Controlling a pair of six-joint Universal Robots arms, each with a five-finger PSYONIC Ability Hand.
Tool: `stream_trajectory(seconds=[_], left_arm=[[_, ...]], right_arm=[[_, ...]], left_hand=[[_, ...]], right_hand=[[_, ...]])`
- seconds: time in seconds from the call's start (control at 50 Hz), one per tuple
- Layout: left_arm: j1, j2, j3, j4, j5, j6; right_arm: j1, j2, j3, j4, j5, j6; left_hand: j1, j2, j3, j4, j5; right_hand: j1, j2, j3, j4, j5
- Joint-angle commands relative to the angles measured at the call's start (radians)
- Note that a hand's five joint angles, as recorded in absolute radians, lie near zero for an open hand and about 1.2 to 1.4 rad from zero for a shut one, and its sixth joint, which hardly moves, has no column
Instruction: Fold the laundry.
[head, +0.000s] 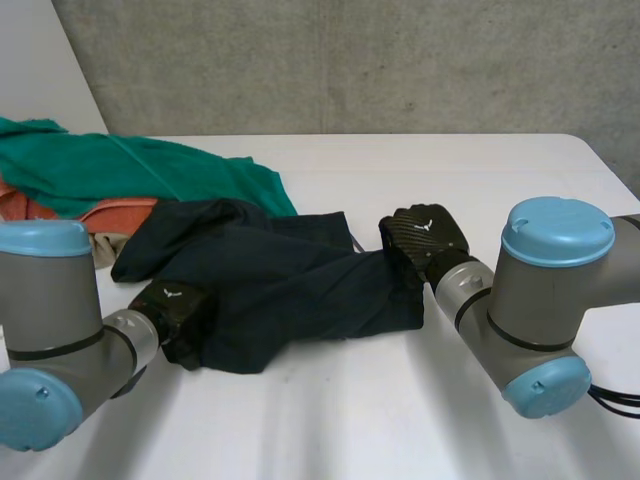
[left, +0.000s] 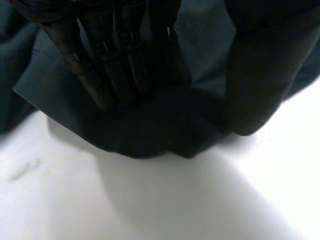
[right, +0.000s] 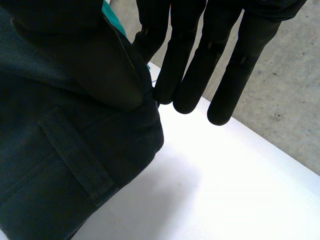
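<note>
As wrist view shows, left hand (left: 120, 55) pinches garment (left: 150, 130).

White table (head: 450, 165), grey concrete wall (head: 350, 60).

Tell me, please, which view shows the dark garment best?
The head view: there the garment lies rumpled on the table, stretched between the left hand and the right hand. The left wrist view gives a folded edge at its hand; the right wrist view a hemmed corner beside its hand.
</note>
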Motion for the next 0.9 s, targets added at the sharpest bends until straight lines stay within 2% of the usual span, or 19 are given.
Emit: stream_trajectory(seconds=[0.02,0.16,0.24,0.36,0.44,0.52,0.62,0.66,0.76,0.9], left_arm=[[-0.033,-0.035,0.017,0.064,-0.057,0.021],[-0.053,-0.041,0.022,0.094,-0.082,0.08],[-0.063,-0.033,0.019,0.142,-0.105,0.094],[-0.071,-0.024,0.026,0.174,-0.112,0.102],[-0.06,0.05,0.016,0.167,-0.04,0.091],[-0.071,0.212,0.023,0.084,0.026,0.065],[-0.08,0.431,0.109,-0.063,0.081,-0.059],[-0.083,0.504,0.17,-0.108,0.099,-0.116],[-0.086,0.585,0.316,-0.175,0.11,-0.196],[-0.105,0.52,0.48,-0.295,0.086,-0.226]], right_arm=[[0.001,-0.006,0.011,0.0,-0.008,0.0],[0.001,-0.012,0.013,0.0,-0.01,0.0],[0.003,-0.016,0.019,0.0,-0.008,-0.003],[-0.005,-0.049,0.034,-0.002,-0.008,-0.008],[-0.035,-0.104,0.042,0.015,-0.014,-0.059],[-0.075,-0.197,0.043,0.112,-0.03,-0.216],[-0.178,-0.392,0.034,0.289,-0.042,-0.463],[-0.189,-0.459,0.008,0.351,-0.047,-0.506],[-0.203,-0.564,-0.079,0.438,-0.05,-0.482],[-0.266,-0.602,-0.154,0.622,-0.108,-0.479]], left_hand=[[0.09,0.098,0.097,0.096,0.1],[0.14,0.148,0.146,0.146,0.149],[0.664,0.672,0.671,0.67,0.674],[0.674,0.682,0.681,0.68,0.684],[0.674,0.682,0.681,0.68,0.684],[0.674,0.682,0.681,0.68,0.684],[0.674,0.682,0.681,0.68,0.684],[0.674,0.682,0.681,0.68,0.684],[0.674,0.682,0.681,0.68,0.684],[0.674,0.682,0.681,0.68,0.684]], right_hand=[[0.256,0.205,0.201,0.197,0.204],[0.256,0.205,0.201,0.197,0.204],[0.256,0.205,0.201,0.197,0.204],[0.256,0.205,0.201,0.197,0.204],[0.256,0.205,0.201,0.197,0.204],[0.256,0.205,0.201,0.197,0.204],[0.256,0.205,0.201,0.197,0.204],[0.256,0.205,0.201,0.197,0.204],[0.256,0.205,0.201,0.197,0.204],[0.256,0.205,0.201,0.197,0.204]])
